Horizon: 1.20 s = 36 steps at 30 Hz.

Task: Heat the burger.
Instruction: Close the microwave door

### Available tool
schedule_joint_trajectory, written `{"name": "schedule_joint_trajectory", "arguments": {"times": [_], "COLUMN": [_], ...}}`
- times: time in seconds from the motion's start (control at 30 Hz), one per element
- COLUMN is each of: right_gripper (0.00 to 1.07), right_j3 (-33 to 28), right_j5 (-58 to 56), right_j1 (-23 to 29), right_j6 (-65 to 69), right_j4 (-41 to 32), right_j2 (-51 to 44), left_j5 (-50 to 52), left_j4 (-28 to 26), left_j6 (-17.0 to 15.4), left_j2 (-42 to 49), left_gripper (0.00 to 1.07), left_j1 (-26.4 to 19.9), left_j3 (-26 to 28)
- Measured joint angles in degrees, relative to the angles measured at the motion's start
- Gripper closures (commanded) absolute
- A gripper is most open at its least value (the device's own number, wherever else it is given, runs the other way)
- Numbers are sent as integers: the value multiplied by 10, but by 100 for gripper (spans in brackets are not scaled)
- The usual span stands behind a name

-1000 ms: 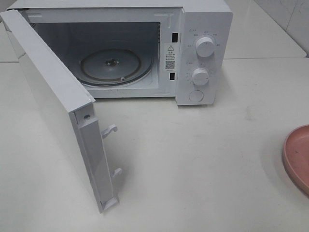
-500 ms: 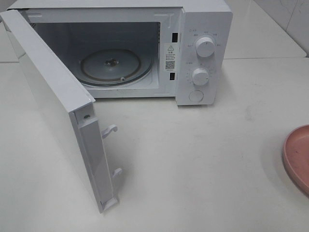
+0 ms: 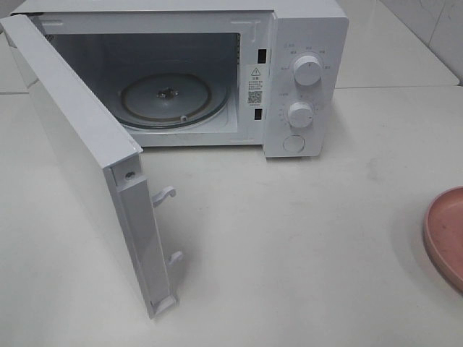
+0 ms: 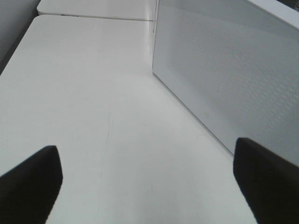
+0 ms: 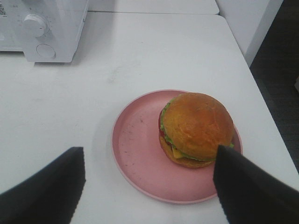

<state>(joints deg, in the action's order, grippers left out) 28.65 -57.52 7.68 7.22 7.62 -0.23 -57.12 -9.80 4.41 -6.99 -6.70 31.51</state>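
On the white worktop [image 3: 304, 238], standing with its white door [image 3: 79, 144] swung wide and the round glass turntable [image 3: 168, 98] lying bare, apparently waiting for food: the boxy white microwave [image 3: 304, 79]. Sitting off-centre on the round pink plate [image 5: 135, 144], well apart from the oven: the golden-bun burger [image 5: 196, 128], with the right fingers [image 5: 243, 186] hanging spread above it, gripping nothing, and the left fingers [image 4: 28, 182] likewise hanging spread beside the door. Showing only as a cropped pink rim in the high view, burger and both arms being cut off there.

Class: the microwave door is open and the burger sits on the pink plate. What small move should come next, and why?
Probably lower the right gripper onto the burger: its jaws are open above it, and the microwave turntable is bare.
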Motion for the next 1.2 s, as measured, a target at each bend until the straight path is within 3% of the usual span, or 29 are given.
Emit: {"name": "schedule_joint_trajectory", "arguments": {"times": [0.03, 0.1, 0.13, 0.17, 0.2, 0.23, 0.27, 0.3, 0.37, 0.57, 0.8, 1.1, 1.2], "right_gripper": [31, 31, 31, 31, 31, 31, 31, 31, 31, 31, 31, 31, 31], "right_j3": [0, 0, 0, 0, 0, 0, 0, 0, 0, 0, 0, 0, 0], "right_j5": [0, 0, 0, 0, 0, 0, 0, 0, 0, 0, 0, 0, 0], "right_j1": [0, 0, 0, 0, 0, 0, 0, 0, 0, 0, 0, 0, 0], "right_j6": [0, -2, -2, -2, -2, -3, -3, -3, -3, -3, -3, -3, -3], "right_j4": [0, 0, 0, 0, 0, 0, 0, 0, 0, 0, 0, 0, 0], "right_j2": [0, 0, 0, 0, 0, 0, 0, 0, 0, 0, 0, 0, 0], "left_j5": [0, 30, 30, 46, 46, 53, 68, 68, 99, 209, 422, 644, 721], "left_j4": [0, -2, -2, -2, -2, -2, -2, -2, -2, -3, -13, -11, 14], "left_j6": [0, 0, 0, 0, 0, 0, 0, 0, 0, 16, 58, 62, 50], "left_j2": [0, -37, -37, -62, -62, -76, -104, -104, -147, -199, -277, -386, -432], "left_gripper": [24, 49, 49, 62, 62, 70, 86, 86, 107, 107, 107, 107, 107], "left_j1": [0, 0, 0, 0, 0, 0, 0, 0, 0, 0, 0, 0, 2], "left_j3": [0, 1, 1, 1, 1, 1, 1, 1, 1, -17, -88, -141, -156]}}
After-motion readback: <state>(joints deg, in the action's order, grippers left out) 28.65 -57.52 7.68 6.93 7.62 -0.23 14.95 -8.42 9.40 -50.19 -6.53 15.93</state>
